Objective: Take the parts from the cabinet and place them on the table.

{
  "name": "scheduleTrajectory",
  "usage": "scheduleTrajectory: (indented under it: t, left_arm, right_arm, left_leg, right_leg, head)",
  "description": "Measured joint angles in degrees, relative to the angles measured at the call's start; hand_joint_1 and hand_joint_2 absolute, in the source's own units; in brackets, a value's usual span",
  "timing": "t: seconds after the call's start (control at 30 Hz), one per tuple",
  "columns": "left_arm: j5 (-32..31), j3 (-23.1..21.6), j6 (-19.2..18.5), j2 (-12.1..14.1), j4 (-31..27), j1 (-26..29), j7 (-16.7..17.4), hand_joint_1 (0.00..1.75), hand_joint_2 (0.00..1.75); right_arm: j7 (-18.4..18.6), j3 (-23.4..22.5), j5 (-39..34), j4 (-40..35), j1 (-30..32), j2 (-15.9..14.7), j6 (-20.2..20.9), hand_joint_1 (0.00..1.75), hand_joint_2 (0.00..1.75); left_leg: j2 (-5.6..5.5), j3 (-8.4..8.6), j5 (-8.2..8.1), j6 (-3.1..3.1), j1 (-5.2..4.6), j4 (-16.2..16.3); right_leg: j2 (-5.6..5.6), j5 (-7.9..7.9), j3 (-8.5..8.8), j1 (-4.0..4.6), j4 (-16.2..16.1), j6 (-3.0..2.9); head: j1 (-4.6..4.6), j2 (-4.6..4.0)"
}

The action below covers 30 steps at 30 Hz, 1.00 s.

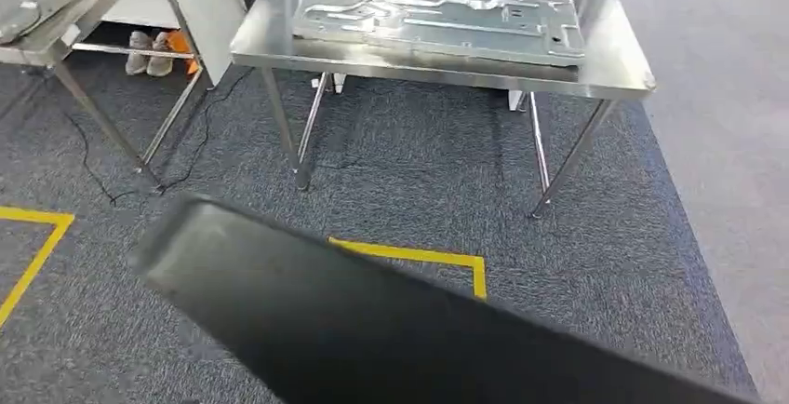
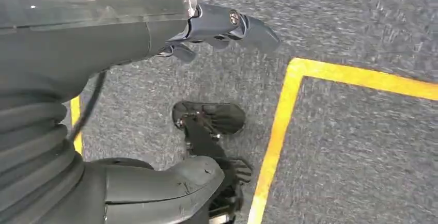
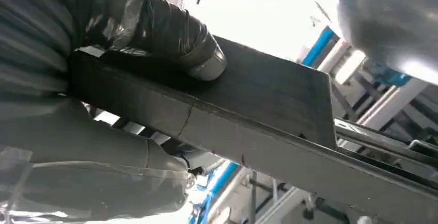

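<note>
A long, flat black part [image 1: 372,329] crosses the bottom of the head view at a slant, close to the camera. In the right wrist view my right hand [image 3: 144,28] grips this black part [image 3: 268,95], thumb pressed on one face and fingers [image 3: 103,152] under the other. A steel table [image 1: 614,60] stands ahead on the carpet. On it lies a large stamped silver sheet-metal part [image 1: 437,18]. My left hand [image 2: 129,43] hangs over the carpet holding nothing, its fingers [image 2: 227,22] apart from the thumb.
A second steel table [image 1: 56,22] stands at the far left, with a pair of shoes [image 1: 149,50] and a cable on the floor beneath it. Yellow tape lines [image 1: 419,255] mark the grey carpet between me and the table.
</note>
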Motion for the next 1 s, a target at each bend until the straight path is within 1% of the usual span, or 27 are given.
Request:
scheduleTrajectory:
  t: [0.1, 0.13, 0.17, 0.2, 0.23, 0.27, 0.3, 0.33, 0.37, 0.4, 0.43, 0.47, 0.5, 0.53, 0.6, 0.63, 0.67, 0.7, 0.73, 0.77, 0.8, 0.83, 0.87, 0.9, 0.93, 0.97, 1.0]
  left_arm:
    - [0.07, 0.18, -0.04, -0.04, -0.02, -0.17, 0.2, 0.0, 1.75]
    - [0.07, 0.18, -0.02, -0.04, -0.07, -0.26, 0.22, 0.0, 1.75]
    - [0.07, 0.24, -0.04, -0.02, -0.07, -0.29, 0.18, 0.0, 1.75]
    - [0.07, 0.26, -0.04, -0.04, -0.07, -0.28, 0.2, 0.0, 1.75]
    - [0.07, 0.29, -0.2, -0.04, -0.04, -0.2, 0.24, 0.0, 1.75]
    - [0.09, 0.29, -0.22, -0.04, -0.04, -0.1, 0.28, 0.0, 1.75]
    - [0.11, 0.31, -0.22, -0.04, -0.04, 0.08, 0.35, 0.0, 1.75]
    - [0.13, 0.31, -0.26, -0.04, -0.04, 0.25, 0.61, 0.0, 1.75]
    - [0.15, 0.31, -0.33, -0.02, -0.04, 0.28, 1.05, 0.0, 1.75]
    - [0.26, 0.35, -0.46, 0.0, -0.04, 0.16, 1.57, 0.0, 1.75]
    - [0.35, 0.39, -0.63, 0.02, -0.04, 0.07, 1.95, 0.0, 1.75]
    - [0.57, 0.57, -0.85, 0.09, -0.04, 0.02, 2.31, 0.0, 1.75]
    - [0.74, 0.72, -1.16, 0.11, -0.02, 0.02, 2.6, 0.0, 1.75]
    - [0.74, 0.85, -1.33, 0.11, -0.02, -0.24, 2.67, 0.0, 1.75]
    - [0.87, 1.18, -1.77, 0.11, -0.02, -0.1, 2.86, 0.0, 1.75]
    - [0.92, 1.23, -1.88, -0.02, -0.04, -0.04, 2.89, 0.0, 1.75]
    - [0.94, 1.27, -2.05, 0.0, -0.02, -0.07, 2.91, 0.0, 1.75]
    - [0.94, 1.31, -2.08, 0.09, -0.02, -0.09, 2.91, 0.0, 1.75]
    - [0.94, 1.36, -2.1, 0.09, -0.02, -0.08, 2.91, 0.0, 1.75]
    - [0.94, 1.38, -2.12, 0.09, -0.02, 0.01, 2.95, 0.0, 1.75]
    - [0.94, 1.4, -2.14, 0.09, -0.02, 0.1, 2.99, 0.0, 1.75]
    - [0.94, 1.44, -2.14, 0.09, -0.02, 0.18, 3.02, 0.0, 1.75]
    - [0.94, 1.53, -2.18, 0.09, -0.02, 0.2, 3.02, 0.0, 1.75]
    - [0.94, 1.6, -2.23, 0.07, -0.02, 0.17, 3.02, 0.0, 1.75]
    - [0.94, 1.62, -2.25, 0.07, -0.02, 0.11, 3.02, 0.0, 1.75]
    - [0.94, 1.66, -2.25, 0.05, -0.02, 0.11, 3.02, 0.0, 1.75]
    - [0.96, 1.68, -2.25, 0.07, -0.02, 0.05, 3.02, 0.0, 1.75]
  right_arm:
    - [0.0, -0.17, -0.09, 0.0, 0.1, 0.0, 0.02, 1.75, 1.75]
    - [0.0, -0.2, -0.09, -0.09, 0.1, 0.0, 0.02, 1.75, 1.75]
    - [0.0, -0.22, -0.07, -0.11, 0.1, 0.02, 0.02, 1.75, 1.75]
    - [-0.04, -0.24, -0.09, -0.11, -0.08, 0.04, 0.02, 1.75, 1.75]
    - [-0.02, -0.24, -0.09, -0.11, -0.11, 0.11, 0.11, 1.75, 1.75]
    - [0.04, -0.24, -0.09, -0.09, -0.01, 0.13, 0.22, 1.75, 1.75]
    - [0.07, -0.24, -0.09, -0.04, 0.02, 0.13, 0.26, 1.75, 1.75]
    - [0.07, -0.24, -0.09, 0.02, 0.02, 0.15, 0.39, 1.75, 1.75]
    - [0.13, -0.24, -0.09, 0.04, 0.01, 0.15, 0.61, 1.75, 1.75]
    - [0.37, -0.24, 0.06, 0.07, 0.01, 0.17, 0.76, 1.75, 1.75]
    - [0.61, -0.26, 0.31, 0.07, 0.0, 0.17, 0.85, 1.75, 1.75]
    - [0.79, -0.26, 0.42, 0.11, 0.0, 0.17, 0.94, 1.75, 1.75]
    - [0.81, -0.26, 0.46, 0.18, -0.11, 0.17, 0.98, 1.75, 1.75]
    - [0.9, -0.26, 0.5, 0.17, -0.1, 0.17, 1.03, 1.75, 1.75]
    - [0.61, -0.28, 0.68, 0.17, -0.12, 0.17, 1.0, 1.75, 1.75]
    - [0.44, -0.28, 0.79, 0.13, -0.17, 0.17, 0.98, 1.75, 1.75]
    - [0.37, -0.31, 0.92, 0.13, -0.16, 0.2, 0.96, 1.75, 1.75]
    - [0.28, -0.35, 0.96, 0.13, -0.36, 0.2, 0.96, 1.75, 1.75]
    - [0.26, -0.37, 0.98, 0.13, -0.47, 0.2, 0.92, 1.75, 1.75]
    - [0.22, -0.37, 0.98, 0.13, -0.42, 0.2, 0.9, 1.75, 1.75]
    - [0.11, -0.39, 1.0, 0.13, -0.38, 0.2, 0.87, 1.75, 1.75]
    - [0.02, -0.42, 1.01, 0.13, -0.37, 0.2, 0.85, 1.75, 1.75]
    - [0.0, -0.44, 1.01, 0.13, -0.4, 0.2, 0.83, 1.75, 1.75]
    - [0.0, -0.44, 1.01, 0.11, -0.44, 0.2, 0.83, 1.75, 1.75]
    - [0.02, -0.44, 1.03, 0.0, -0.46, 0.2, 0.83, 1.75, 1.75]
    - [0.02, -0.46, 1.03, -0.13, -0.53, 0.2, 0.83, 1.75, 1.75]
    - [0.09, -0.48, 1.03, -0.22, -0.72, 0.2, 0.83, 1.75, 1.75]
  left_leg:
    - [1.51, 0.72, -0.12, -0.7, -0.12, -0.73]
    - [1.65, 0.73, -0.66, -1.03, -0.03, -0.6]
    - [-0.9, 0.7, -1.52, -1.22, 0.16, 0.72]
    - [-2.87, -0.92, -3.52, -1.2, 0.18, 4.18]
    - [-3.86, -3.28, -5.81, -1.31, 0.22, 8.86]
    - [-4.28, -5.62, -7.56, -1.46, 0.22, 13.25]
    - [-4.36, -7.46, -8.24, -1.57, 0.21, 16.39]
    - [-4.37, -8.22, -7.33, -1.62, 0.21, 16.99]
    - [-4.39, -7.61, -5.01, -1.57, 0.21, 14.72]
    - [-4.42, -5.81, -1.72, -1.48, 0.23, 10.05]
    - [-4.55, -3.89, 1.0, -1.33, 0.25, 5.35]
    - [-5.2, -2.47, 1.69, -1.01, 0.3, 1.78]
    - [-5.59, -2.32, 1.23, -0.79, 0.07, 0.83]
    - [-5.58, -2.56, 1.32, -0.41, 0.06, 1.36]
    - [-5.49, -2.62, 1.41, 0.02, -0.13, 1.23]
    - [-5.22, -2.46, 1.74, 0.54, 0.22, 0.67]
    - [-5.09, -2.2, 1.95, 0.89, 0.47, 0.38]
    - [-4.95, -2.15, 1.96, 1.12, 0.54, 0.3]
    - [-4.84, -2.18, 1.84, 1.27, 0.51, 0.3]
    - [-4.61, -2.18, 1.75, 1.36, 0.45, 0.31]
    - [-4.38, -2.15, 1.56, 1.36, 0.45, 0.31]
    - [-4.23, -2.02, 1.43, 1.26, 0.46, 0.31]
    - [-4.16, -1.77, 1.26, 1.15, 0.48, 0.31]
    - [-4.08, -1.39, 1.03, 1.01, 0.51, 0.31]
    - [-4.03, -0.9, 0.82, 0.78, 0.54, 0.31]
    - [-3.99, -0.58, 0.57, 0.54, 0.55, 0.28]
    - [-3.9, -0.57, 0.37, 0.21, 0.22, 0.28]
  right_leg:
    - [1.72, -0.08, -0.32, 0.11, -0.03, -0.73]
    - [2.44, 0.39, 0.42, -0.82, -1.17, -1.28]
    - [2.66, 0.51, 0.96, -0.69, -1.66, -1.54]
    - [3.03, 0.55, 1.07, -0.7, -1.69, -1.94]
    - [3.67, 0.47, 1.05, -0.67, -1.68, -2.13]
    - [4.27, 0.38, 1.07, -0.56, -1.62, -2.27]
    - [4.94, 0.34, 1.07, -0.46, -1.55, -2.33]
    - [5.53, 0.26, 1.1, -0.44, -1.39, -2.41]
    - [6.07, 0.09, 1.21, -0.44, -1.18, -2.41]
    - [6.52, -0.19, 1.35, -0.47, -0.88, -2.29]
    - [6.84, -0.52, 1.46, -0.49, -0.52, -2.07]
    - [6.98, -0.94, 1.34, -0.51, -0.03, -1.74]
    - [7.17, -1.22, 0.87, -0.04, 0.76, -1.3]
    - [7.26, -1.05, 0.63, -0.24, 0.56, -1.03]
    - [7.34, -0.94, 0.65, -0.32, 0.27, -0.55]
    - [7.61, -0.98, 0.73, -0.12, 0.34, -0.28]
    - [6.49, -1.86, 0.55, -0.22, 1.27, 0.0]
    - [5.2, -3.77, -0.8, -0.23, 3.97, 0.38]
    - [4.53, -5.89, -2.83, -0.5, 8.12, 0.73]
    - [4.16, -7.67, -5.08, -0.7, 12.52, 0.98]
    - [4.05, -8.69, -7.05, -0.85, 16.07, 1.17]
    - [3.99, -8.3, -8.04, -1.01, 17.49, 1.33]
    - [3.85, -6.49, -7.44, -1.16, 15.84, 1.38]
    - [3.75, -3.84, -5.5, -1.21, 11.93, 1.31]
    - [3.55, -0.92, -2.64, -1.2, 6.4, 1.11]
    - [3.17, 0.71, -0.31, -1.13, 1.52, 0.83]
    - [2.66, -0.59, 0.3, -0.77, 0.67, 0.51]
  head:
    - [0.0, 0.0]
    - [-0.02, 0.0]
    - [0.0, 0.0]
    - [-0.02, 0.0]
    - [-0.02, 0.0]
    - [-0.02, 0.0]
    - [-0.02, 0.0]
    - [-0.02, 0.0]
    - [-0.02, 0.0]
    - [-0.02, 0.0]
    - [-0.02, 0.0]
    - [0.0, 0.0]
    - [-0.02, 0.0]
    - [-0.02, 0.0]
    - [0.0, 0.0]
    - [-0.02, 0.0]
    - [0.02, 0.0]
    - [0.0, 0.0]
    - [0.0, 0.0]
    - [0.0, 0.0]
    - [0.0, 0.0]
    - [0.0, 0.0]
    - [0.0, 0.0]
    - [0.0, 0.0]
    - [0.0, 0.0]
    - [0.0, 0.0]
    - [0.0, 0.0]
